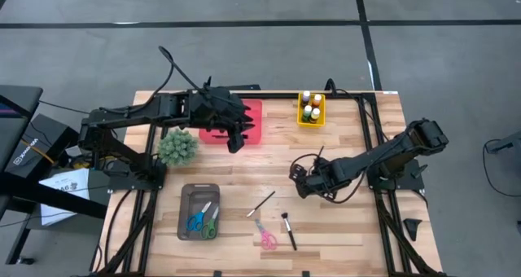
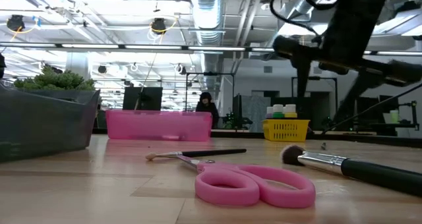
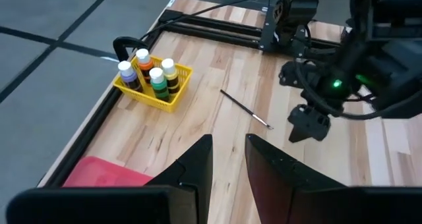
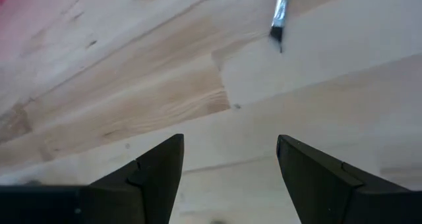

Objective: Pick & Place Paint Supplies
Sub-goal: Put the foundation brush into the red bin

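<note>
Several paint bottles point(image 1: 310, 106) stand in a yellow basket point(image 3: 173, 99) at the table's far edge. A thin paintbrush point(image 3: 245, 108) lies on the wood between the basket and my right gripper point(image 1: 299, 178), its bristle tip point(image 4: 276, 34) just beyond the open, down-pointing fingers. Another thin brush point(image 1: 260, 204) and a thick-headed brush point(image 1: 288, 230) lie nearer the front. My left gripper point(image 1: 238, 142) hangs high over the pink tray point(image 1: 254, 114). In the left wrist view its fingers stand a little apart with nothing between them point(image 3: 229, 158).
A fuzzy green plant tuft point(image 1: 177, 147) sits at the left. A grey tray point(image 1: 189, 194) near the front holds blue and green scissors. Pink scissors point(image 1: 267, 236) lie beside the thick brush. Black frame rails point(image 1: 368, 138) run along the table's sides.
</note>
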You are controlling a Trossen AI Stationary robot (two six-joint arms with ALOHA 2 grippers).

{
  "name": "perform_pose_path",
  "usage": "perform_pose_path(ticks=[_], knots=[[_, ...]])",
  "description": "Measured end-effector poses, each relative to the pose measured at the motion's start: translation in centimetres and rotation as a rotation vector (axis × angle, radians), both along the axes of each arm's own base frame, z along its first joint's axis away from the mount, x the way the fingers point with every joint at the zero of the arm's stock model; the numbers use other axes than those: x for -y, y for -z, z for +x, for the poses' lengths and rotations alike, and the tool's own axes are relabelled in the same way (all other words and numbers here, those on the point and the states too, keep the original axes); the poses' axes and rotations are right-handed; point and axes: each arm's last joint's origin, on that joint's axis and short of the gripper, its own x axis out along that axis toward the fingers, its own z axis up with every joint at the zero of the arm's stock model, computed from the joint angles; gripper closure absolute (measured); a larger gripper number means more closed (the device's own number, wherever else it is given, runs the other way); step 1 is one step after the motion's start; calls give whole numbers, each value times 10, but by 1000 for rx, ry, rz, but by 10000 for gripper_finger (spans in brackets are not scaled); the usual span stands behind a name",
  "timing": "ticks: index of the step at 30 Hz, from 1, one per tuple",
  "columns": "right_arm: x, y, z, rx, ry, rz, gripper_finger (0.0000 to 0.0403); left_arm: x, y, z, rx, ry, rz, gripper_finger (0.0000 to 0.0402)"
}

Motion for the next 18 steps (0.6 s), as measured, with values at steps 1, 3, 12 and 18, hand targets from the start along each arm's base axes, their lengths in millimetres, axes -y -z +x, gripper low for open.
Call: perform_pose_path(ticks=[1,3,12,18], knots=[[-1,0,2,13,14,8,164,0,0,-1,1,0,0,317],[-2,4,4,4,45,17,164,0,-2,-1,16,2,5,317],[6,6,21,-21,82,18,164,-4,-12,-5,70,18,59,317],[14,14,30,-57,108,25,164,-10,-22,-16,105,-4,79,317]])
